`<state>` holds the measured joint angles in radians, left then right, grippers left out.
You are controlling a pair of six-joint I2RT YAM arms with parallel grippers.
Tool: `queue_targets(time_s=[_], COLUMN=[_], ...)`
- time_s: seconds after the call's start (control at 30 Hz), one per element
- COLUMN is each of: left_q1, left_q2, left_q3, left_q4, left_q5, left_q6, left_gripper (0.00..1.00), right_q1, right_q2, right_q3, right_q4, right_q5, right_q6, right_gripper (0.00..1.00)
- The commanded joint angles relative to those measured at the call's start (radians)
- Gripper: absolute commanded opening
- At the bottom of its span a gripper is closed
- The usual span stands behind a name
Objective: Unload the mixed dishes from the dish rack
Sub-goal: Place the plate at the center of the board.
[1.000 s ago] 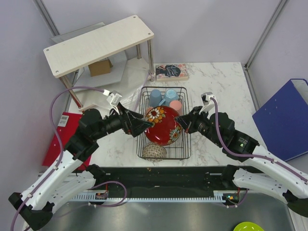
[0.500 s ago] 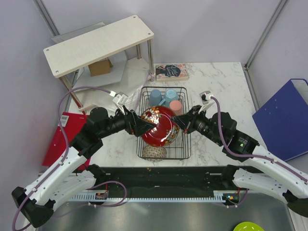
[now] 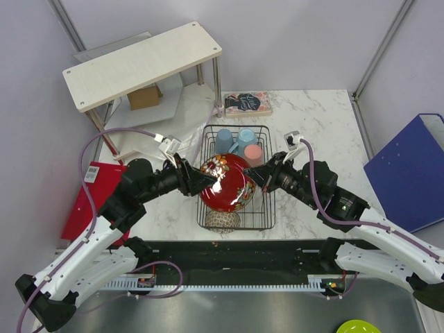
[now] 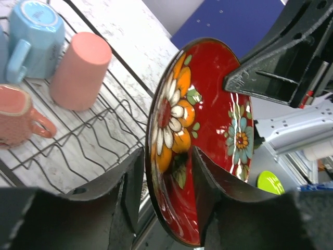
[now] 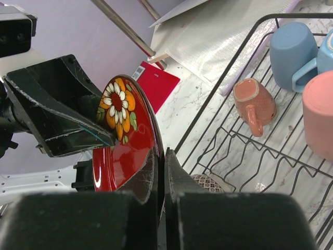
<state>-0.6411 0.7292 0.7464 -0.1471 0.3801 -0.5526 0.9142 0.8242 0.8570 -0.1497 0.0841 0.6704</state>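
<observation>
Top external: dark red round glazed plate with painted flowers (image 3: 225,184) up on edge over the middle of the rectangular black wire dish rack (image 3: 269,208). Gripped from one side only, right rim in the right hand (image 3: 255,177), left fingers still closing around the left rim.

Left wrist: fingers (image 4: 130,182) astride the rim, one behind, one on the flowered face. Not yet clamped, contact at the back not plainly visible.
Right wrist: fingers (image 5: 174,174) drawn nearly together, rim nipped between.
Lower edge of plate hidden; cannot tell whether clear of the wires.

In the rack besides: two light blue mugs (image 3: 224,141) and tall salmon-pink tumbler (image 3: 254,152) at far end, salmon-pink mug (image 5: 253,101) on its side beside them, speckled beige-brown bowl (image 3: 222,219) at near end, just below the plate.

Risks, as judged:
- Two arms on one rigid plate: with any mismatch in path or timing, twisting of the rim inside the pinches. Given slick glaze and thin edge contact, slipping more likely than holding.
- Letting go with one hand before a firm hold in the other: swinging about the single pinch, then a drop onto bowl or mugs. Chipping probable.
- Moving sideways before enough lift: snagging of the lower edge on a wire, or a knock to the bowl.
- Setting down on edge on the white marbled tabletop (image 3: 312,118): rolling away. Needs laying flat first.
</observation>
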Motion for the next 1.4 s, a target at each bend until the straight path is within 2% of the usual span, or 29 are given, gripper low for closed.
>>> queue_targets(time_s=[0.0, 0.1, 0.2, 0.23, 0.27, 0.4, 0.43, 0.53, 0.57, 0.6, 0.63, 0.77, 0.9, 0.93, 1.07, 1.1, 1.23, 1.33, 1.37], left_q1=[0.003, 0.003, 0.003, 0.003, 0.003, 0.003, 0.003, 0.003, 0.003, 0.004, 0.009, 0.053, 0.171, 0.235, 0.283, 0.328, 0.434, 0.517, 0.538], left_q2=[-0.011, -0.002, 0.012, 0.015, 0.027, 0.027, 0.024, 0.022, 0.022, 0.025, 0.030, 0.038, 0.042, 0.044, 0.078, 0.094, 0.121, 0.180, 0.199], left_q3=[0.001, 0.005, 0.005, 0.007, 0.011, 0.021, 0.025, 0.047, 0.068, 0.082, 0.096, 0.151, 0.177, 0.183, 0.238, 0.240, 0.211, 0.168, 0.145], left_q4=[-0.011, -0.011, 0.014, 0.018, 0.015, -0.002, -0.008, -0.054, -0.071, -0.091, -0.136, -0.200, -0.244, -0.262, -0.365, -0.390, -0.391, -0.356, -0.341], left_q5=[-0.044, -0.024, 0.037, 0.049, 0.062, 0.036, 0.016, -0.032, -0.090, -0.118, -0.153, -0.256, -0.270, -0.282, -0.516, -0.536, -0.541, -0.474, -0.405], left_q6=[0.028, 0.037, 0.054, 0.056, 0.056, 0.054, 0.053, 0.059, 0.068, 0.074, 0.080, 0.099, 0.054, 0.042, -0.013, -0.026, -0.093, -0.142, -0.168], left_gripper=[0.52, 0.53, 0.25, 0.08, 0.02, 0.02, 0.02, 0.02, 0.02, 0.02, 0.02, 0.02, 0.02, 0.02, 0.02, 0.02, 0.02, 0.02, 0.02], right_q1=[0.002, 0.002, 0.002, 0.002, 0.002, 0.002, 0.002, 0.002, 0.002, 0.002, 0.002, 0.002, 0.002, 0.002, 0.002, 0.002, 0.002, 0.002, 0.002], right_q2=[0.001, 0.006, 0.009, 0.010, 0.012, 0.018, 0.024, 0.038, 0.052, 0.061, 0.078, 0.086, 0.026, 0.012, -0.054, -0.059, -0.076, -0.079, -0.080], right_q3=[0.013, 0.013, 0.013, 0.013, 0.011, 0.008, 0.011, 0.027, 0.045, 0.056, 0.069, 0.096, 0.060, 0.053, 0.014, 0.011, 0.002, -0.009, -0.016], right_q4=[0.113, 0.114, 0.113, 0.113, 0.111, 0.096, 0.076, -0.003, -0.034, -0.069, -0.150, -0.267, -0.286, -0.284, -0.287, -0.290, -0.303, -0.303, -0.303], right_q5=[-0.014, -0.020, -0.027, -0.030, -0.032, -0.008, 0.003, 0.061, 0.094, 0.165, 0.216, 0.393, 0.480, 0.488, 0.523, 0.525, 0.522, 0.508, 0.503], right_q6=[0.037, 0.034, 0.031, 0.032, 0.031, 0.028, 0.020, -0.014, -0.023, -0.031, -0.047, -0.063, -0.063, -0.063, -0.066, -0.066, -0.078, -0.083, -0.084], right_gripper=[0.00, 0.00, 0.00, 0.00, 0.00, 0.01, 0.28, 0.71, 0.92, 0.98, 0.98, 0.98, 0.98, 0.98, 0.98, 0.98, 0.98, 0.98, 0.98])
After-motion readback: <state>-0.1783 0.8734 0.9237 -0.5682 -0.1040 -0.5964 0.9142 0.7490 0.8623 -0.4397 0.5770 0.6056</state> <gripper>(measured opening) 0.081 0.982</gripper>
